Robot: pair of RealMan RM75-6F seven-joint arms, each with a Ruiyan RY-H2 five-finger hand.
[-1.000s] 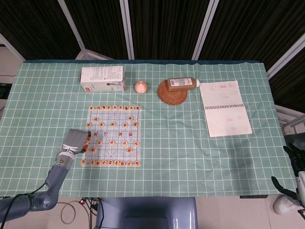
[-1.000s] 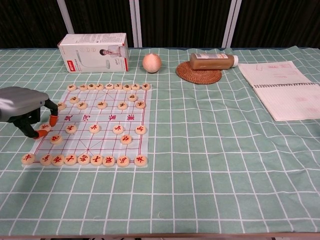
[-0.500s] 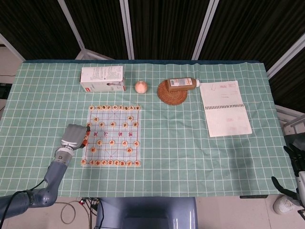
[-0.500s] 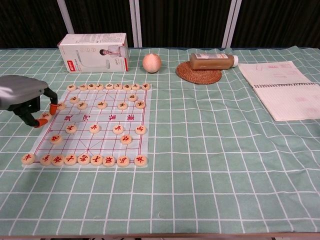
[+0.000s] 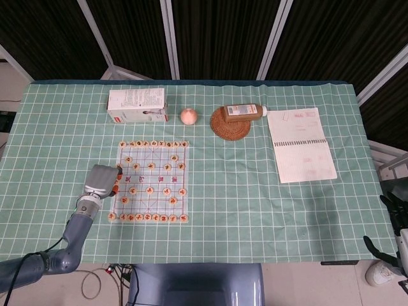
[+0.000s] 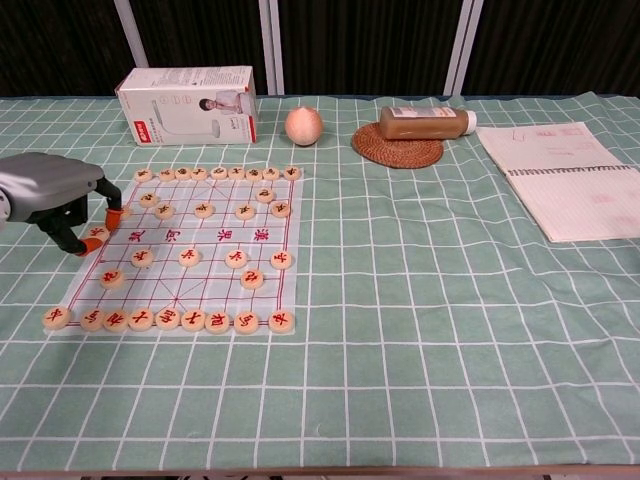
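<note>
A Chinese chess board lies on the green checked cloth, with several round wooden pieces on it. My left hand is at the board's left edge, about halfway down. Its orange fingertips pinch a chess piece just above the board. Another piece lies a little nearer, and a row of pieces lines the near edge. My right hand hangs off the table's right side, dark fingers apart, holding nothing.
At the back stand a white box and a peach-coloured ball. A brown bottle lies on a woven coaster. An open notebook is at the right.
My left hand has carried the pinched piece away from me along the board's left edge, by about one row. The right hand has not moved.
</note>
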